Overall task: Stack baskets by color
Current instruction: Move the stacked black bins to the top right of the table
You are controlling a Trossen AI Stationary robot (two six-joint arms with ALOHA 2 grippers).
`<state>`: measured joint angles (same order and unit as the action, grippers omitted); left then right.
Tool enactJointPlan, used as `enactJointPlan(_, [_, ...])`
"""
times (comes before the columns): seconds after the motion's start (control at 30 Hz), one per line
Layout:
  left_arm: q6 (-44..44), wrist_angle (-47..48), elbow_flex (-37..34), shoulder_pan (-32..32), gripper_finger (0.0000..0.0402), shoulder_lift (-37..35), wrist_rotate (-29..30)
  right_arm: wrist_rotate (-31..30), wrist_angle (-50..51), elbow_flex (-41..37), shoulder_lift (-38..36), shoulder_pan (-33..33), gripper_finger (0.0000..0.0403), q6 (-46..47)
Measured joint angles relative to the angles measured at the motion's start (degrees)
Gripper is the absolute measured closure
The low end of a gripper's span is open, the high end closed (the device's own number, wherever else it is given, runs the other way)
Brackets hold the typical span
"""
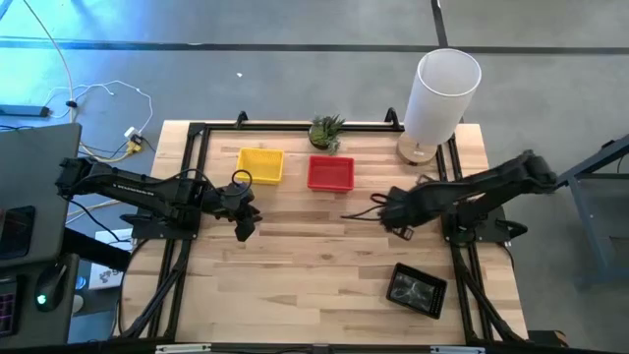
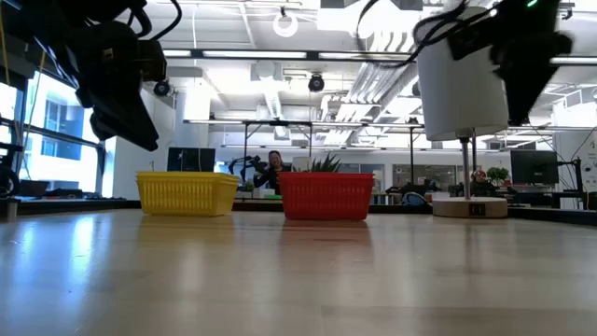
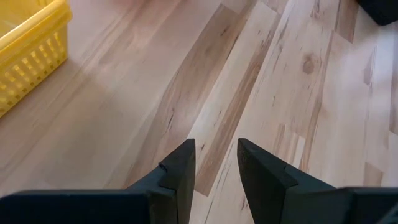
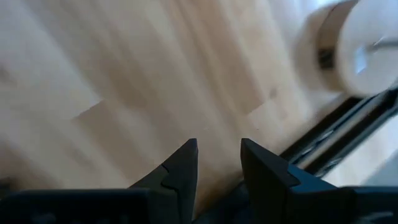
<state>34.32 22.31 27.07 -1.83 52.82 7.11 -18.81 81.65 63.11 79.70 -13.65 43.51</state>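
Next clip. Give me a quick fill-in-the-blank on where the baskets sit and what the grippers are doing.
1. The yellow basket sits beside the ____ basket near the potted plant.
2. The ____ basket lies apart, at the near right of the table.
3. The left gripper and right gripper both hold ____.

Missing words: red; black; nothing

The table is made of pale wood planks with a black frame around its edge. Under it lies a grey floor with dark lines across it. White and yellow wires curl on the floor near one corner. Behind the table is a big open room — long bright lights and pipes run along the white ceiling. A tall window lets in daylight on one side. Far back, a person sits among desks and screens.
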Motion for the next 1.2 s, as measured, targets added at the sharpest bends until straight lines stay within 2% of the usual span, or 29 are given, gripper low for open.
enactJointPlan(0.2, [0.0,0.0,0.0,0.0,0.0293,0.0,0.9,6.4,-2.1,-4.3,-10.5,-7.2,0.0293,12.9])
enactJointPlan(0.4, [0.0,0.0,0.0,0.0,0.0293,0.0,0.9,10.8,-8.9,-8.3,-16.0,-15.0,0.0293,23.7])
enactJointPlan(0.67, [0.0,0.0,0.0,0.0,0.0293,0.0,1.1,16.2,-19.9,-10.5,-14.4,-22.9,0.0293,30.0])
enactJointPlan(0.93, [0.0,0.0,0.0,0.0,0.0293,0.0,1.1,16.3,-29.4,-10.6,-10.3,-28.9,0.0293,36.5])
enactJointPlan(1.2, [0.0,0.0,0.0,0.0,0.0293,0.0,1.1,18.6,-33.8,-10.6,-4.2,-34.3,0.0293,43.9])
